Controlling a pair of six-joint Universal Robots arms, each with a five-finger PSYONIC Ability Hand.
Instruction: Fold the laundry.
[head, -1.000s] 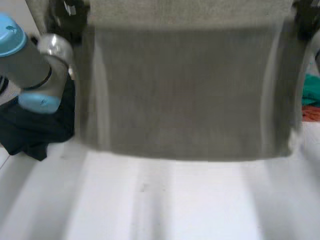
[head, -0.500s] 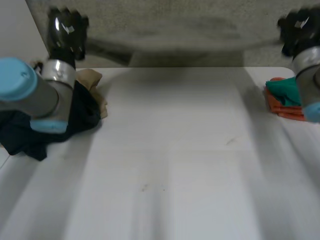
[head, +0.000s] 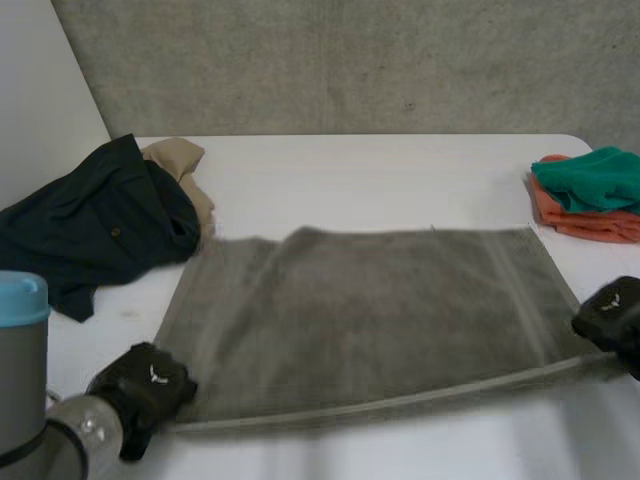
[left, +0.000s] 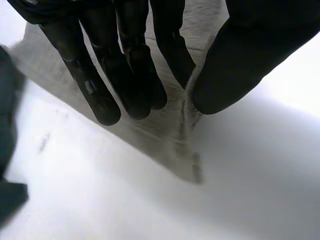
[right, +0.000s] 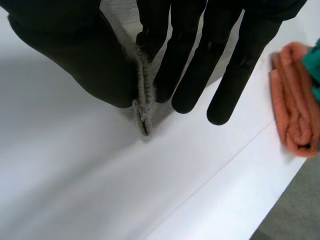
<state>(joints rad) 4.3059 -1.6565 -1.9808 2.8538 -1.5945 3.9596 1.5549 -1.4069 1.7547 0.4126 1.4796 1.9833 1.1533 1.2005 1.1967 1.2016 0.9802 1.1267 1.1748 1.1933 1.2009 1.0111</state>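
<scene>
Thin grip on that grey towel (head: 360, 310)
Your left robot hand (head: 145, 385) and right robot hand (head: 612, 312) pinch only its near corners; tug unevenly and one probably slips.

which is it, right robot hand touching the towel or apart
Touching. The right wrist view shows the right robot hand pinching the towel corner between thumb and fingers.

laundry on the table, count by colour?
grey towel: 1
dark garment: 1
beige cloth: 1
green cloth: 1
orange cloth: 1
Total: 5
</scene>
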